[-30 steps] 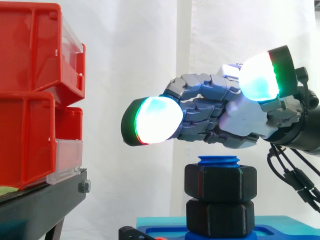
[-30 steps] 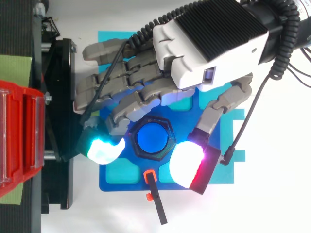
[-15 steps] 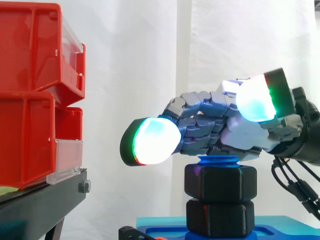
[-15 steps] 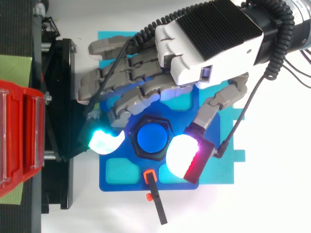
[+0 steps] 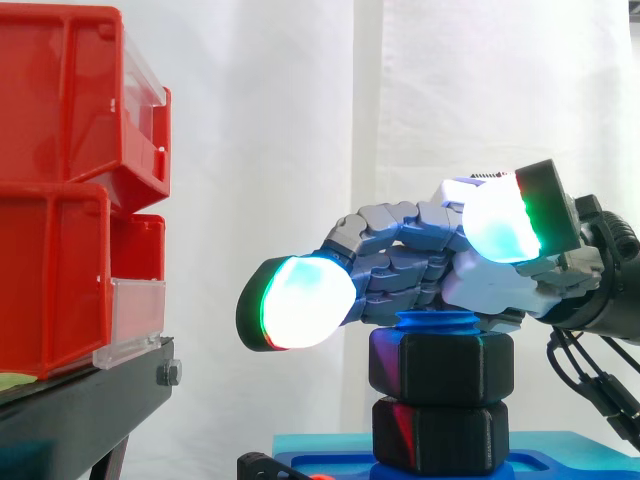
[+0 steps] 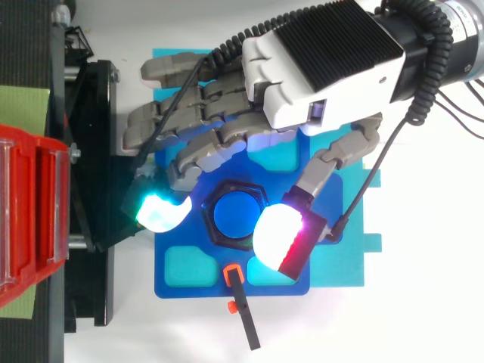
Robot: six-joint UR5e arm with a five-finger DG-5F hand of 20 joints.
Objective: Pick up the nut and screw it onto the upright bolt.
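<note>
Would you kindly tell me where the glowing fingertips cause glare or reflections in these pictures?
Side view: the lower fingertip glares almost white, and a reddish glint sits on the lower nut. Top view: the thumb's tip burns white beside the bolt.

The nut (image 5: 441, 368) looks matt black plastic, the bolt (image 6: 234, 218) smooth blue plastic, the bins (image 5: 60, 230) glossy red plastic, the curtain (image 5: 280, 120) cloth

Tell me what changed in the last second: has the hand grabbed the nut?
The hand came down until its palm sits just above the bolt, and its thumb pad closed in beside the upper nut. No grip shows yet. That nut, the lower nut, bolt and bins stayed put.
</note>
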